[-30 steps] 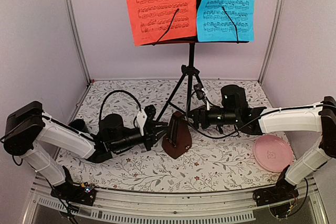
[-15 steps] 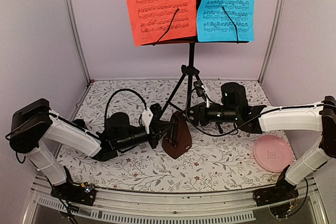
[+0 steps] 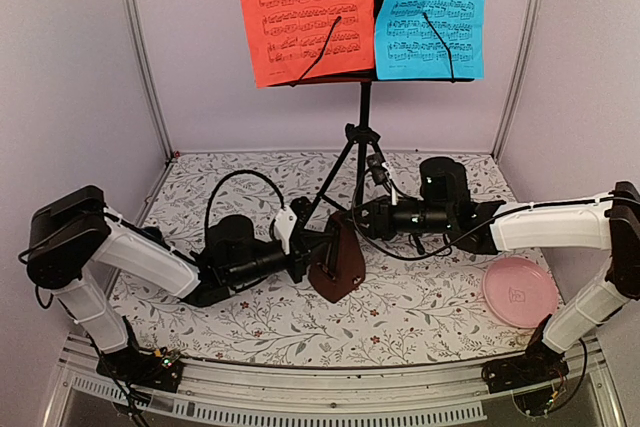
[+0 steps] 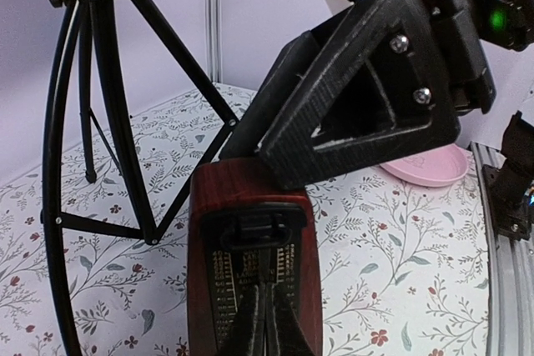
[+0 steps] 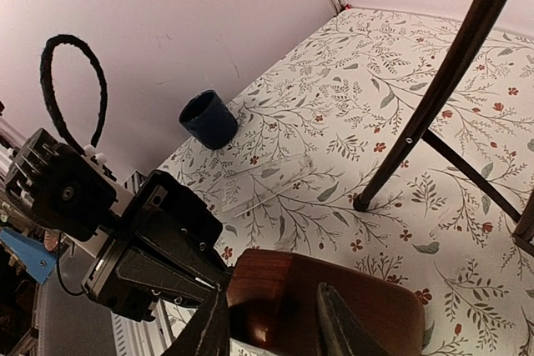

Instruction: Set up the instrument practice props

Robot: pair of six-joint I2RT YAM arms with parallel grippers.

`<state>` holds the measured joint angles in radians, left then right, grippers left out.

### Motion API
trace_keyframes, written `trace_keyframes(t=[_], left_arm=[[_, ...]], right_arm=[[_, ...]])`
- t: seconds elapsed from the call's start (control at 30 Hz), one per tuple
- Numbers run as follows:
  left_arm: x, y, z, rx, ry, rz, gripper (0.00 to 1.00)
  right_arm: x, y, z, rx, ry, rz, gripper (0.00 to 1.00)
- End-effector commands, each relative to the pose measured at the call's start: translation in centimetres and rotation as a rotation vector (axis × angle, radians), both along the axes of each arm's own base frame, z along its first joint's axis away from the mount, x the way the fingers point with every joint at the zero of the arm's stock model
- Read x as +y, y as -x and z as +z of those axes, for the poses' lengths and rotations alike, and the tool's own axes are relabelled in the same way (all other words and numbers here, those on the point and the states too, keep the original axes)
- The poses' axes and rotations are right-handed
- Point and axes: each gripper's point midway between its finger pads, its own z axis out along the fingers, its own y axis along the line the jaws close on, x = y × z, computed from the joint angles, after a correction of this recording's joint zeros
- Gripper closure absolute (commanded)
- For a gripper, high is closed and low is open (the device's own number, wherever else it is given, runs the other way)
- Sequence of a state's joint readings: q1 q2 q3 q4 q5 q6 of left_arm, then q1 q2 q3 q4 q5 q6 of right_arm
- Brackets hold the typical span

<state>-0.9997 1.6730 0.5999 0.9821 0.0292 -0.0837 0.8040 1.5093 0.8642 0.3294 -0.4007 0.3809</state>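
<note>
Subject of inspection: the metronome (image 3: 337, 265), a small brown wooden pyramid. It stands upright on the floral-patterned table (image 3: 420, 317), roughly midway between the two arms.

Left gripper (image 4: 264, 310): it reaches the metronome from the left-arm side. Its fingers are drawn fully together against the metronome's front face, just below the dark fitting near the top. Whether they pinch any part of that face cannot be told.

Right gripper (image 5: 271, 289): it reaches the metronome from the right-arm side and sits at its top. The jaws stand partly apart, one finger on each side of the upper body. The left wrist view shows one black finger lying against the top edge of the wood. Whether the pair is actually clamped on it cannot be told.

Music stand (image 3: 363, 127): black, on tripod legs, standing directly behind the metronome, with the nearest leg just beside it. The desk is high above the metronome and carries the red sheet (image 3: 305, 12) and the cyan sheet (image 3: 432, 12) side by side, both printed with music and each crossed by a thin black retaining wire.

Other items: a pink plate (image 3: 519, 290) lies flat well apart from the metronome on the right-arm side. A dark blue mug (image 5: 209, 120) stands upright well apart from it on the left-arm side, by the wall.
</note>
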Motion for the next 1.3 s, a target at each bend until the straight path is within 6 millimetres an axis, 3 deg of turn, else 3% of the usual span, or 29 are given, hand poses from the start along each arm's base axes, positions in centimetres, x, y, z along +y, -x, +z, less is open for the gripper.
trace_keyframes(t=[0.0,0.43,0.7,0.9,1.27], left_arm=[[-0.9,0.1,-0.4,0.022,-0.002,-0.018,0.96],[-1.8,1.8,0.0,-0.01,-0.005,-0.129,0.96],[-0.8,1.8,0.5,-0.018,0.012,-0.097,0.95],[0.5,1.7,0.6,-0.025,0.015,-0.048,0.88],[0.9,1.3,1.1,-0.042,0.03,-0.017,0.86]], right_arm=[[0.7,-0.1,0.2,-0.004,-0.009,0.021,0.66],[0.7,-0.2,-0.2,0.008,-0.004,0.015,0.73],[0.7,-0.2,-0.1,0.007,-0.004,0.009,0.73],[0.7,-0.2,0.0,0.005,-0.005,0.008,0.73],[0.7,-0.2,-0.1,0.008,-0.005,0.007,0.73]])
